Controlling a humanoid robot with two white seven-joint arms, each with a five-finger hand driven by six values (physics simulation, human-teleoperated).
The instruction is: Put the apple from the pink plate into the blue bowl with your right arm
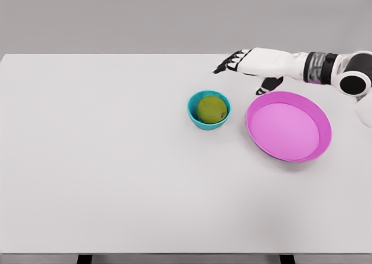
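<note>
Item: apple [212,109]. Location: inside the blue bowl [193,114], a little right of the worktop's middle. Appearance: round, yellow-green with a duller olive cast and a faint brownish mark on its right side; it fills most of the bowl's opening and sits low, with the rim showing all round it.

Item: pink plate [289,127]. Location: just right of the bowl, near it but apart. Holds nothing.

Item: right hand [239,61]. Location: hovering above the white worktop [116,159] on the far side, beyond bowl and plate, arm entering from the right edge. Fingers spread loosely, dark tips pointing left, holding nothing. The thumb hangs down toward the plate's far rim.

Item: left arm. Not in view.

Status, as judged: the apple appears delivered; only the arm's pull-back looks to remain.

Risks, as judged:
- A low pull-back toward the right could drag the thumb or forearm across the plate's far rim and shove the plate.
- A shoved plate could knock the bowl, which stands close by, and jolt the apple.
- A sweep to the near side would cross directly over the bowl; trailing fingers could catch its rim and tip it.
</note>
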